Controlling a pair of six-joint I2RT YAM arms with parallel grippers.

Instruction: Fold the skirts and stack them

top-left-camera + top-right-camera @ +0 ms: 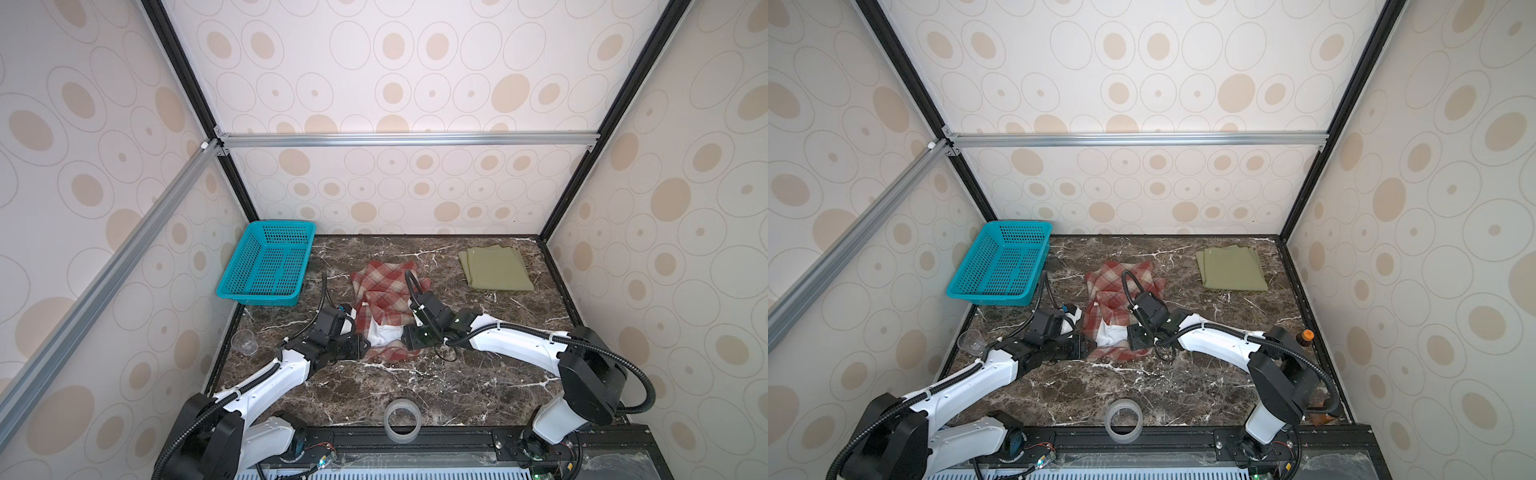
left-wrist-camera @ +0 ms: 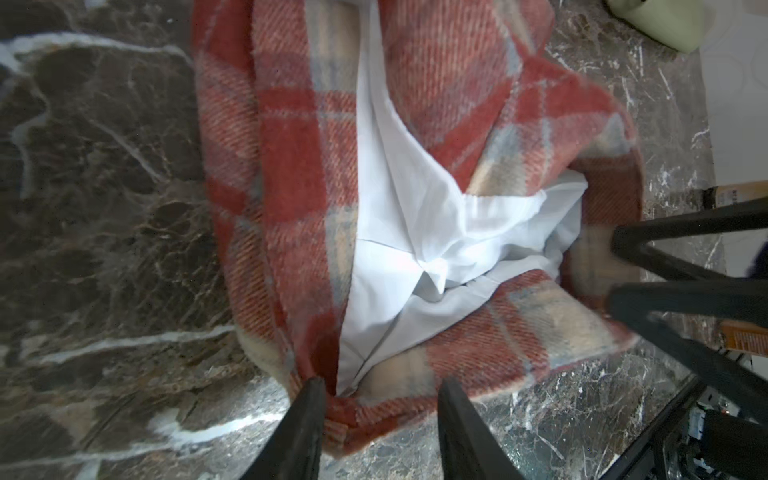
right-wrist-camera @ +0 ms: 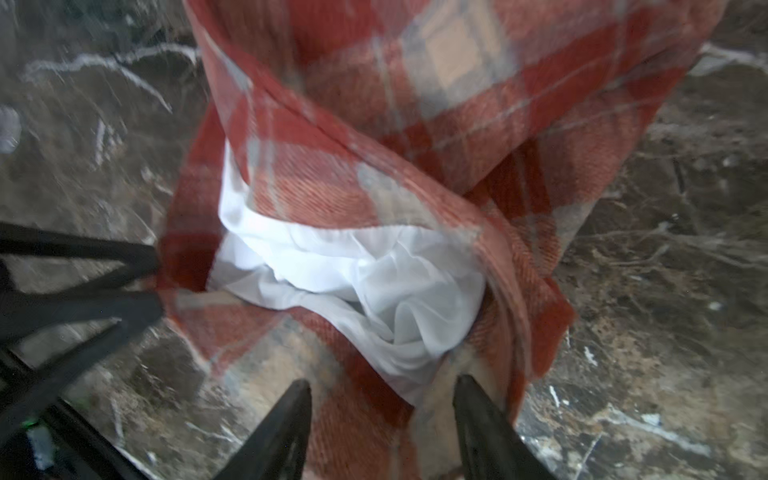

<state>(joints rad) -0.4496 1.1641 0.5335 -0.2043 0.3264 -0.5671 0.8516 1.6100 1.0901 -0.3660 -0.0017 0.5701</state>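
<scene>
Fingers (image 2: 305, 419) of left gripper (image 2: 380, 415) spread, straddling near hem of plaid skirt (image 1: 384, 291), no pinch seen. Right gripper (image 3: 380, 411) also apart over that hem; blurred, can't tell if it's gripping. Plaid lies rumpled mid-table (image 1: 457, 374), white lining (image 2: 415, 249) showing, unfolded. Folded olive skirt (image 1: 494, 268) sits at far right corner. Roughly half done, I'd judge: plaid fold and stacking left.
</scene>
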